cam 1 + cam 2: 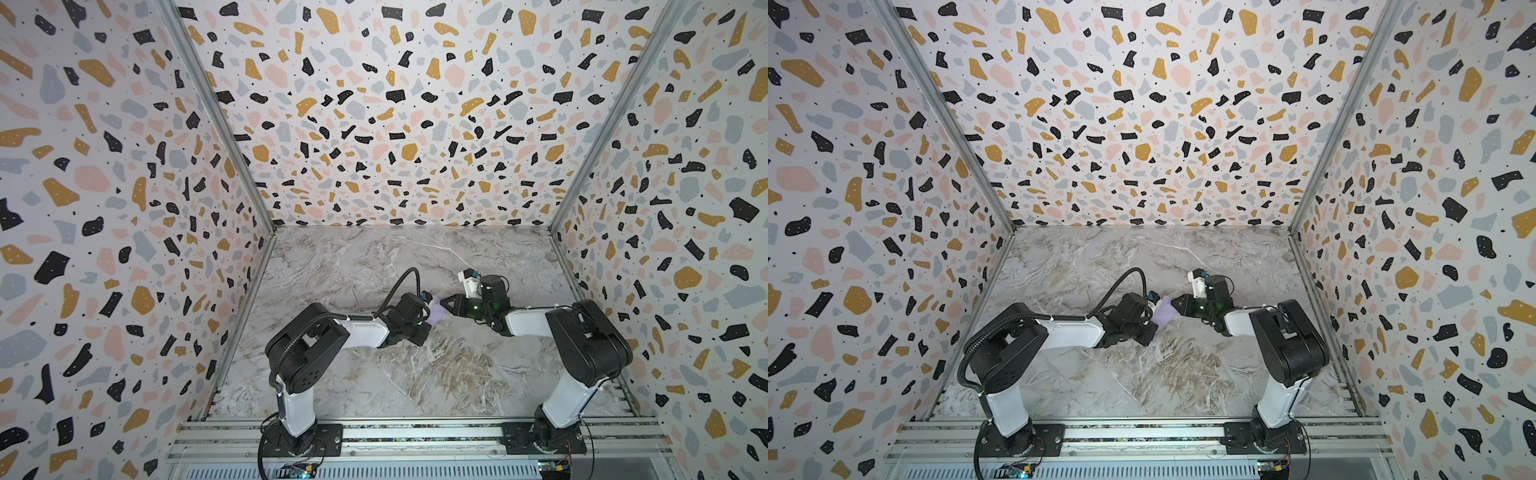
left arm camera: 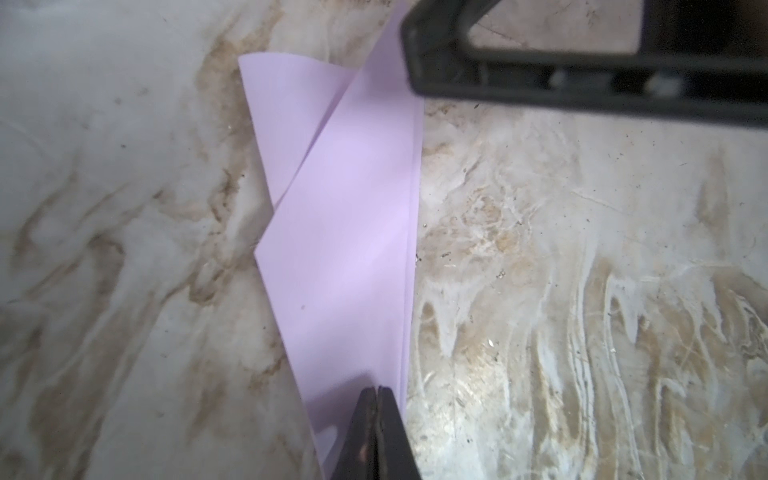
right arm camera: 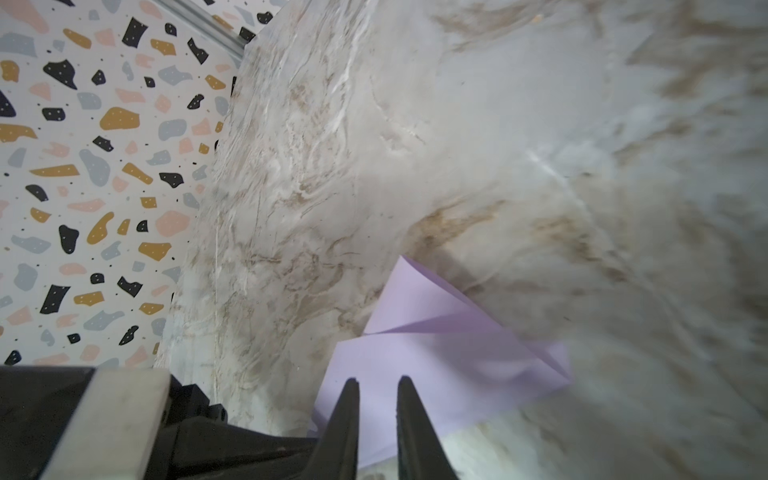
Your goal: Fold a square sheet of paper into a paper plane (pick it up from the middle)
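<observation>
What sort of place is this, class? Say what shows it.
Probably a robot test booth: left arm and right arm on a metal rail, speckled walls on three sides.

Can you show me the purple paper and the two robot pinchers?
Pale lilac folded sheet of paper (image 2: 345, 249): left wrist view, on its broad top flap.
Black left gripper (image 2: 377, 390): left wrist view, where its shut jaws meet.
Black right gripper (image 3: 377, 380): right wrist view, gap between its parted jaws.
</observation>
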Robot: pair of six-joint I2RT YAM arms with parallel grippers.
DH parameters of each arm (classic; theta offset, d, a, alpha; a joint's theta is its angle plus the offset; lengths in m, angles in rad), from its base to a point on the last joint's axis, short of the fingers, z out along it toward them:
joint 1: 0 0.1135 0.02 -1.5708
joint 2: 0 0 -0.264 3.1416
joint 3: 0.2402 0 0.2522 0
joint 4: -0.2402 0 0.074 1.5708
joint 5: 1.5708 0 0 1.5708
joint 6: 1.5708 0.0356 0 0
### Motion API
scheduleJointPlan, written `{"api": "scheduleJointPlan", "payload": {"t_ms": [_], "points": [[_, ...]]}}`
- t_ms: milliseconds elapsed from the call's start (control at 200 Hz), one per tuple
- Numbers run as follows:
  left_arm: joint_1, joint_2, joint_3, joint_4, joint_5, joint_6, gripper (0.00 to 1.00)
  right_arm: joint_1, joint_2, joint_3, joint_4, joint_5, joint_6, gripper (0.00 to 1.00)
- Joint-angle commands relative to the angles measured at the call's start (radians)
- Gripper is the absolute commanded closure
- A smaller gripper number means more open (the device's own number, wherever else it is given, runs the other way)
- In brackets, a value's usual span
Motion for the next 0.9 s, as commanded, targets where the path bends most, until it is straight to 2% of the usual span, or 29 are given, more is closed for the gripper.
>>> {"api": "scheduleJointPlan", "payload": {"t_ms": [0, 220, 471, 596, 751, 891], "points": [[-0.012, 0.057, -0.049, -0.170, -0.006, -0.011, 1.00, 0.010, 0.061, 0.043, 0.031, -0.042, 0.028, 0.81], [-0.013, 0.052, -0.055, -0.169, -0.007, -0.011, 1.00, -0.015, 0.123, 0.036, 0.068, -0.028, 0.055, 0.82], [-0.013, 0.051, -0.056, -0.169, -0.005, -0.011, 1.00, -0.144, 0.136, -0.037, 0.046, 0.046, 0.054, 0.83], [-0.014, 0.051, -0.053, -0.170, -0.004, -0.011, 1.00, -0.192, 0.119, -0.035, 0.026, 0.040, 0.033, 0.83], [-0.013, 0.048, -0.052, -0.173, -0.004, -0.008, 1.00, -0.186, 0.020, -0.031, 0.004, 0.019, 0.004, 0.83], [-0.016, 0.047, -0.047, -0.175, -0.003, -0.008, 1.00, -0.115, -0.034, -0.027, -0.005, -0.018, -0.022, 0.82]]}}
